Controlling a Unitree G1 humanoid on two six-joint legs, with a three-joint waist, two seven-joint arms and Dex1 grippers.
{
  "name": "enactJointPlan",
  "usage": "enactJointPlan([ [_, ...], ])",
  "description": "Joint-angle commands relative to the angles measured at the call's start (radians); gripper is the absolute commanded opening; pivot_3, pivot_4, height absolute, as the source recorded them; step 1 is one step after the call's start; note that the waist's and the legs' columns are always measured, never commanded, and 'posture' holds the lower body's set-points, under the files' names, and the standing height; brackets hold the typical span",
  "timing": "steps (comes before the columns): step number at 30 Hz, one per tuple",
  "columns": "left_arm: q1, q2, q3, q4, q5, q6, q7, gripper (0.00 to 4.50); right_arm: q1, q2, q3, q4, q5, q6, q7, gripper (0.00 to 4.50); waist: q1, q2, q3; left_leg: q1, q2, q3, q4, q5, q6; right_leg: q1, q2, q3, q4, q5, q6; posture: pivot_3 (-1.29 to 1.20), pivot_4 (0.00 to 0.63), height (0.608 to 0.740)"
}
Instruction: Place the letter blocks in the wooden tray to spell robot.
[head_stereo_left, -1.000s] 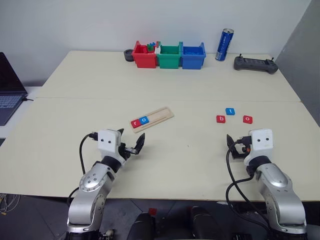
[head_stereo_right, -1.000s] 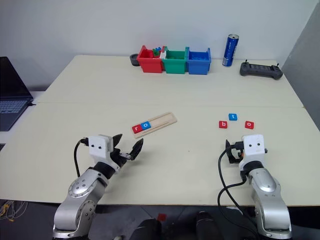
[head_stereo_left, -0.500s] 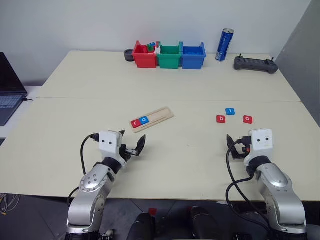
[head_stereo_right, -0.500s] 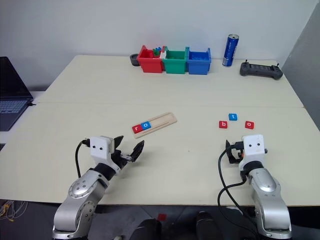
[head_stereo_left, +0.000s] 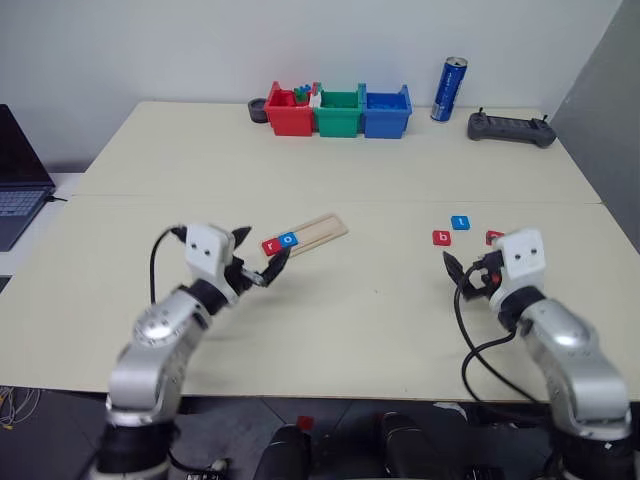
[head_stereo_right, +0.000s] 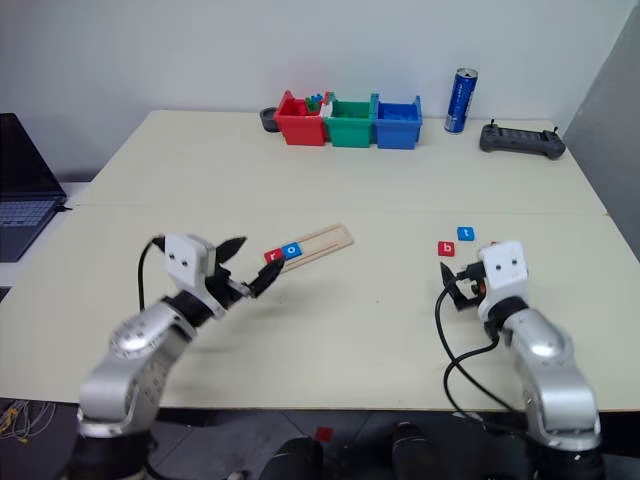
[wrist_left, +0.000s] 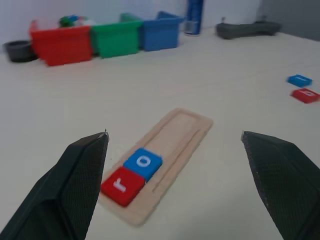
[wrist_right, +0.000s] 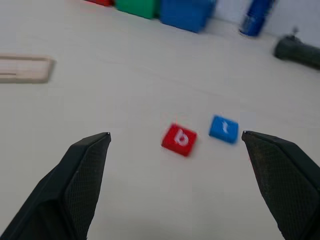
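Now | left gripper (head_stereo_left: 258, 262) raised, spread, empty | right gripper (head_stereo_left: 460, 277) raised, spread, empty | wooden tray (head_stereo_left: 318, 232) unmoved

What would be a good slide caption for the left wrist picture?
Open left pincer faces the wooden tray holding red r block and blue o block.

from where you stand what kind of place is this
Probably a robotics lab or test bench rather than a home: a plain pale table against a bare wall, an open laptop at its edge, a handheld controller near a drink can, and sorting bins set out like test props.
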Motion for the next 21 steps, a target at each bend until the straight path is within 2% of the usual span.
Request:
enactJointPlan([
  [1, -0.079, 0.072, -0.018, 0.162, -0.005, -0.082, -0.194, 4.50, -0.071, -0.091, -0.002, 0.024, 0.132, 0.015, 0.202, 4.47, 0.000, 0.000, 0.000, 0.000, 0.000, 0.000, 0.000, 0.000, 0.000, 0.000, 0.000, 0.000, 0.000, 0.000, 0.000, 0.00, 0.150, 0.740],
  [4, -0.190, 0.128, -0.067, 0.393, 0.039, -0.188, -0.367, 4.50, -0.150, -0.153, 0.016, 0.048, 0.281, 0.087, 0.365, 4.47, 0.000, 0.000, 0.001, -0.001, 0.000, 0.000, 0.000, 0.000, 0.000, 0.000, 0.000, 0.000, -0.001, 0.000, 0.000, 0.00, 0.150, 0.740],
  [8, -0.342, 0.133, -0.111, 0.666, 0.096, -0.318, -0.494, 4.50, -0.234, -0.173, 0.047, 0.067, 0.382, 0.155, 0.441, 4.47, 0.000, -0.001, 0.001, -0.002, 0.000, -0.001, 0.000, 0.000, 0.000, 0.000, 0.000, -0.002, -0.001, 0.000, 0.000, 0.00, 0.150, 0.740],
  [14, -0.501, 0.096, -0.152, 1.005, 0.202, -0.531, -0.557, 4.50, -0.296, -0.147, 0.101, 0.108, 0.346, 0.121, 0.407, 4.47, 0.001, -0.001, 0.001, -0.003, 0.000, -0.002, 0.000, 0.000, 0.000, -0.001, -0.001, -0.003, -0.002, 0.000, 0.000, 0.00, 0.150, 0.740],
  [21, -0.561, 0.054, -0.153, 1.186, 0.265, -0.653, -0.564, 4.50, -0.285, -0.129, 0.103, 0.072, 0.356, 0.134, 0.350, 4.47, 0.000, -0.001, 0.001, -0.004, 0.000, -0.003, 0.000, 0.000, 0.000, -0.002, -0.001, -0.004, -0.001, 0.000, 0.000, 0.00, 0.150, 0.740],
])
